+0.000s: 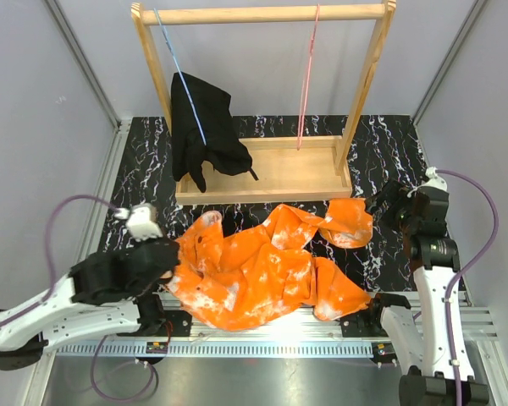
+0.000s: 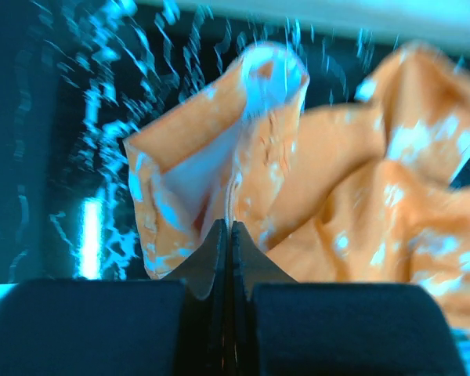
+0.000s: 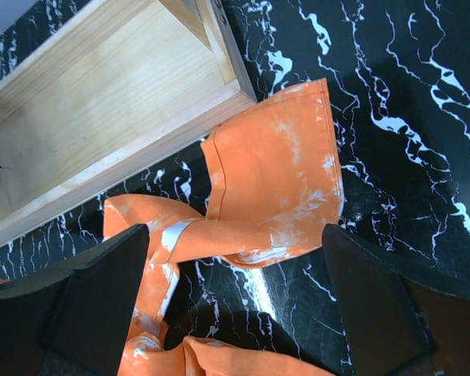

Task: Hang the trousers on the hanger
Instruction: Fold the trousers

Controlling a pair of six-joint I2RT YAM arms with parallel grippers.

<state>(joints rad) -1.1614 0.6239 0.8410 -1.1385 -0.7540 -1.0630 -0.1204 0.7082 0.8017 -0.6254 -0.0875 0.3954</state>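
Top external, trousers: the orange trousers (image 1: 254, 271) lie crumpled on the near half of the black marbled desk (image 1: 389, 144), in front of the wooden rack (image 1: 262, 13), with one leg end reaching out to the right
Top external, hanger: the pink hanger (image 1: 306, 76) hangs from the right part of the rack's top bar, well apart from the trousers and from both hands; on the left part a light-blue hanger (image 1: 176, 59) carries a black garment (image 1: 205, 127)
Top external, left hand: the left hand (image 1: 171, 256) sits at the left edge of the cloth, touching it
Top external, right hand: the right hand (image 1: 388, 201) is just beside the leg end, on its right
Left wrist, left hand: the fingers (image 2: 211, 258) are pressed together with no gap, and a fold of the trousers (image 2: 337, 180) is pinched at their tips
Left wrist, trousers: the cloth spreads ahead and to the right of the fingers over the desk (image 2: 63, 117); the picture is blurred
Right wrist, right hand: the hand (image 3: 235, 235) is spread wide and holds nothing
Right wrist, trousers: the leg end (image 3: 274, 180) lies flat on the desk (image 3: 407, 117), between and ahead of the two fingers (image 3: 94, 298), touching neither, with its far edge just beside the rack's base board (image 3: 102, 117)
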